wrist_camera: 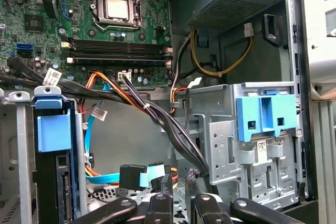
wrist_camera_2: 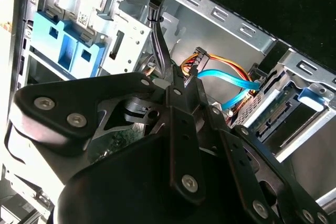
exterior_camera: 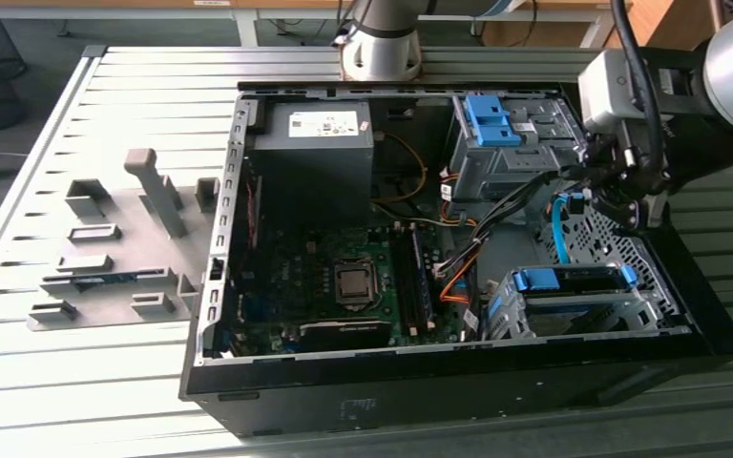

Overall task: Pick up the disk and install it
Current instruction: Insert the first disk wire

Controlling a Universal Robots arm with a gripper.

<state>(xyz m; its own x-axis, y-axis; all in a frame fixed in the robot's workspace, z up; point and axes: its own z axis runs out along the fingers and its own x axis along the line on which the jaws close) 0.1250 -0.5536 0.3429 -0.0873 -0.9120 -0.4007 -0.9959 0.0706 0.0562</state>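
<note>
Pincer (wrist_camera: 178,184) drawn narrow, nothing in it. It hangs inside the case (exterior_camera: 672,329), above the floor. Disk (wrist_camera: 52,182) sits off to one side of my tips, near but not touching, standing in its cage (wrist_camera: 21,145) with the blue handle (wrist_camera: 52,127) facing me. My read is a stiff, dense metal body with slick flanks, and electronics that won't like knocks. I'd take it by the blue handle or rails, clear of the connector edge. Wire bundle (wrist_camera: 168,129) and blue ribbon cable (wrist_camera: 155,174) crowd close ahead of my tips, so there's a snag risk.
</note>
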